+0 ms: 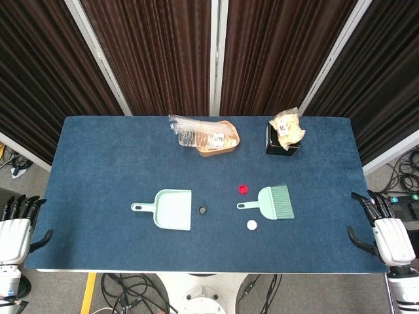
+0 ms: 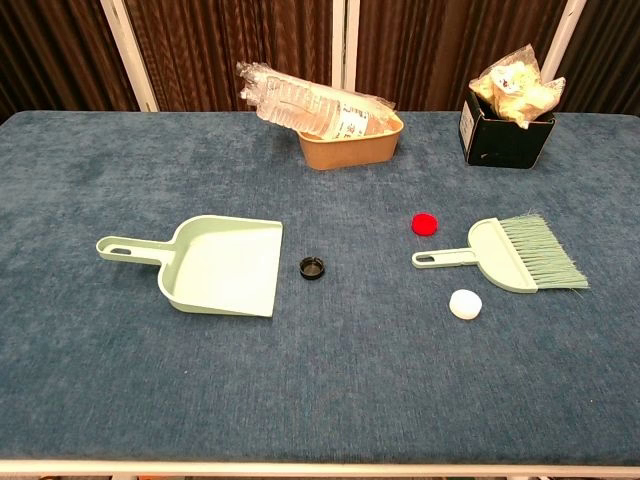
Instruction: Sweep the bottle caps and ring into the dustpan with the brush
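A pale green dustpan [image 1: 171,209] [image 2: 220,264] lies mid-table, handle to the left, mouth to the right. Just right of its mouth sits a small black ring [image 1: 203,210] [image 2: 312,268]. Further right lies the green brush [image 1: 272,201] [image 2: 515,254], handle pointing left, bristles right. A red cap [image 1: 243,190] [image 2: 425,223] rests above the brush handle; a white cap [image 1: 252,225] [image 2: 465,304] below it. My left hand [image 1: 16,230] hangs off the table's left edge, fingers apart, empty. My right hand [image 1: 385,232] hangs off the right edge, likewise empty. Neither shows in the chest view.
At the back, an orange tray [image 1: 222,148] [image 2: 350,147] holds crushed clear plastic bottles [image 1: 193,133] [image 2: 305,105]. A black box [image 1: 281,144] [image 2: 500,140] stuffed with a crumpled bag stands at the back right. The blue table [image 1: 98,170] ends near both hands.
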`<state>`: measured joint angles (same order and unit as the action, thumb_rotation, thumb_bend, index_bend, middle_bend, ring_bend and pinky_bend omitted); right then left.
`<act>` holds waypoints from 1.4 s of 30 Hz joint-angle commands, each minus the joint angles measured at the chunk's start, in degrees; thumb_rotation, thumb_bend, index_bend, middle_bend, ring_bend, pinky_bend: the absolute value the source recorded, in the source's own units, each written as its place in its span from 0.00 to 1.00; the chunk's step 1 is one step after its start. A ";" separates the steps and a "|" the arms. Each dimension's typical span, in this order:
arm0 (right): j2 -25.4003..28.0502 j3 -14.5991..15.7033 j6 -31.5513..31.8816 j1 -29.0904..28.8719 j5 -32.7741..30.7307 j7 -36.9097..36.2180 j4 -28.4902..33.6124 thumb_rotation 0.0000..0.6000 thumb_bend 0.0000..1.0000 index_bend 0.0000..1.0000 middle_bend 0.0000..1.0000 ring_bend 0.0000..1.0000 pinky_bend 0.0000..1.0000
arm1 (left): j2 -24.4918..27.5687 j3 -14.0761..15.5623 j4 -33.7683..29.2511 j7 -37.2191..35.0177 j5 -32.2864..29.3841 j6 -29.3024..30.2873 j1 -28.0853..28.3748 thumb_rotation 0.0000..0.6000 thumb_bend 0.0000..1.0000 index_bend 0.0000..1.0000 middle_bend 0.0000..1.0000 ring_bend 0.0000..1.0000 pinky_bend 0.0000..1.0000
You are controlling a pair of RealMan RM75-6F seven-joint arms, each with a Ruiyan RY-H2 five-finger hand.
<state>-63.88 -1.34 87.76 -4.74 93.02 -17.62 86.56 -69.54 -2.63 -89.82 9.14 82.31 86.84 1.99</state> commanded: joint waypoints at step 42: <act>-26.68 -6.09 -34.15 -30.14 -13.92 49.24 -10.08 1.00 0.07 0.41 0.37 0.05 0.00 | -0.33 -0.68 2.63 -3.42 -1.49 -2.42 0.93 1.00 0.23 0.19 0.14 0.07 0.01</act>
<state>-88.52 -7.98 53.09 -34.08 79.56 29.47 78.48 -69.84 -3.31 -87.22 5.71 80.84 84.44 2.90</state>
